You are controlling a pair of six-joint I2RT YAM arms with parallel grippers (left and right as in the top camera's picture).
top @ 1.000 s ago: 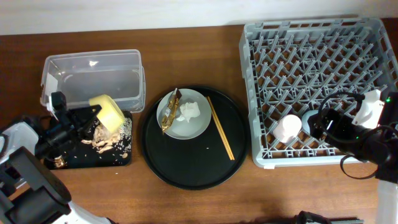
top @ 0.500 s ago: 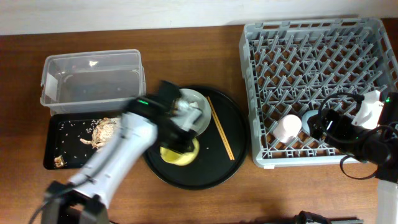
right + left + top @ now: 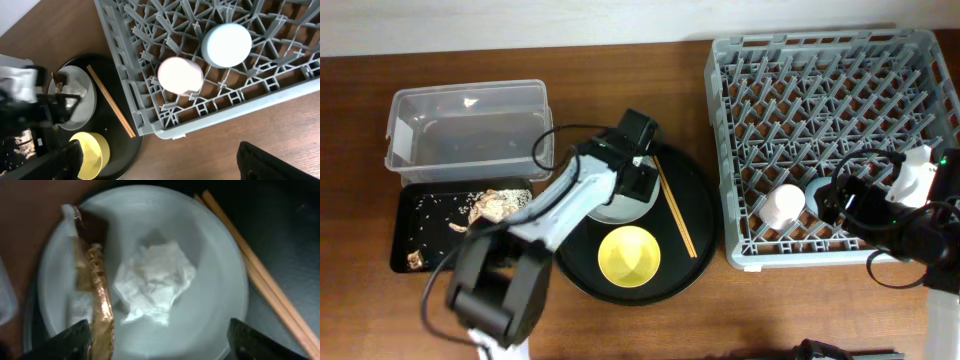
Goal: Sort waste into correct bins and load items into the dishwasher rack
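My left gripper (image 3: 160,345) hangs open just above the pale plate (image 3: 215,295), which holds crumpled white tissue (image 3: 155,280) and a brown-and-gold wrapper (image 3: 95,285). In the overhead view that gripper (image 3: 632,165) covers most of the plate (image 3: 620,212). The yellow bowl (image 3: 629,254) stands upright and free on the round black tray (image 3: 695,180), with the chopsticks (image 3: 673,205) beside it. Food scraps (image 3: 500,205) lie in the shallow black tray (image 3: 420,250). The clear box (image 3: 470,125) sits behind it. In the rack (image 3: 840,90) stand a pink cup (image 3: 180,75) and a blue cup (image 3: 229,44). My right gripper (image 3: 167,165) is open and holds nothing.
The right arm (image 3: 905,215) rests over the rack's near right corner. The rack's rim and upright pegs rise beside the round tray. Bare brown table (image 3: 620,75) runs behind the tray, between the clear box and the rack.
The left gripper carried the yellow bowl from over the shallow black tray to the round tray, let it go there, and moved back over the plate, now open. The right arm stayed still.
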